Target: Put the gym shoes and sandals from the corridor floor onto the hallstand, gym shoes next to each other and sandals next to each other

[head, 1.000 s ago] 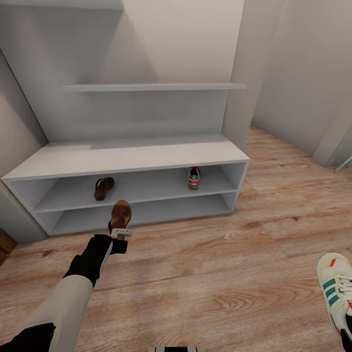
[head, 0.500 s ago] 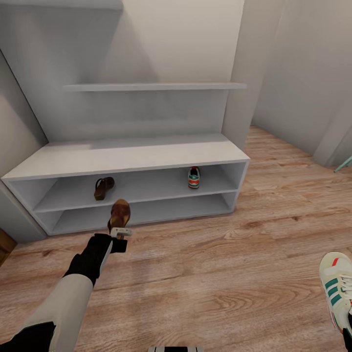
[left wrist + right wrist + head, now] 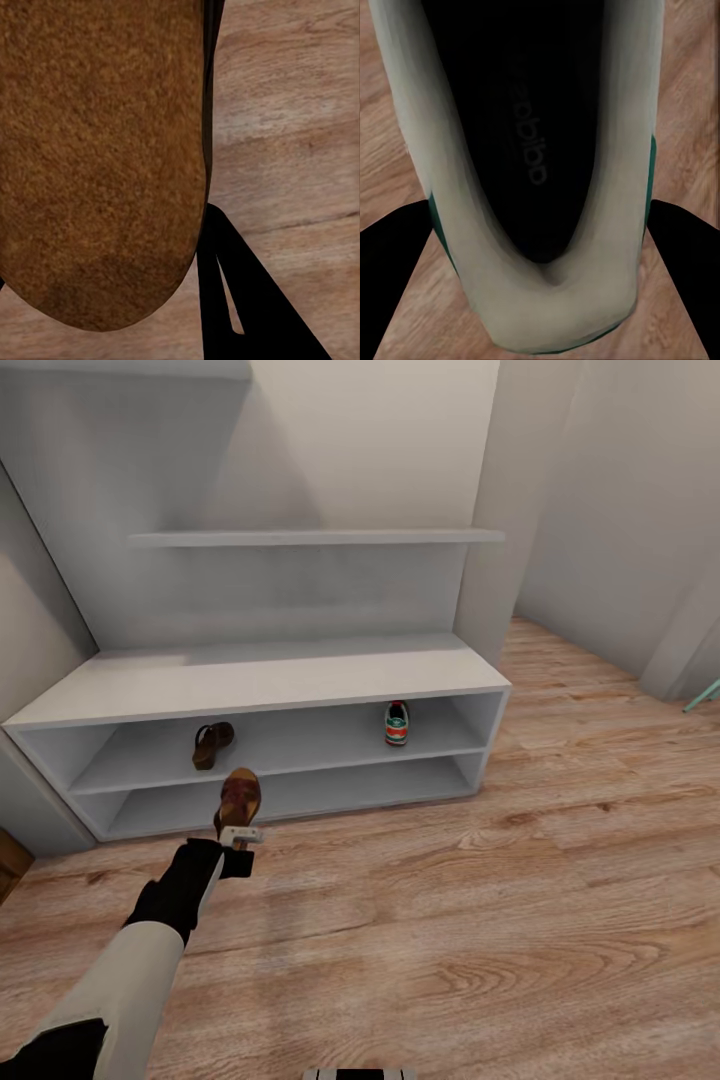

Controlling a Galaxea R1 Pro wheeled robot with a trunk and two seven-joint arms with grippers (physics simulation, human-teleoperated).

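You are holding one sandal [image 3: 240,798] in the left gripper [image 3: 241,836], out in front of the hallstand [image 3: 260,680] and above the corridor floor [image 3: 450,920]. The fingers are clamping its heel end, and the toe is pointing toward the rack's lower tier. In the left wrist view the brown sole of this sandal [image 3: 97,150] is lying against one dark finger [image 3: 240,300], with floor planks beyond it.

The other sandal [image 3: 211,744] is resting on the rack's upper open tier, toward its left half, tilted on its side. One gym shoe [image 3: 397,723] is sitting on that same tier, well apart from the sandal and toward the right end, its red-orange heel facing you. The lower tier is showing only grey board. The bench top and the wall shelf [image 3: 315,538] above it are bare grey surfaces.

The second gym shoe [image 3: 536,172] is showing in the right wrist view, heel end close to the camera, its white rim and dark insole between the two dark fingers [image 3: 686,262] of the right gripper [image 3: 540,255]. The fingers are pressing against both sides of the shoe, so you are gripping it, with wood floor showing behind it.
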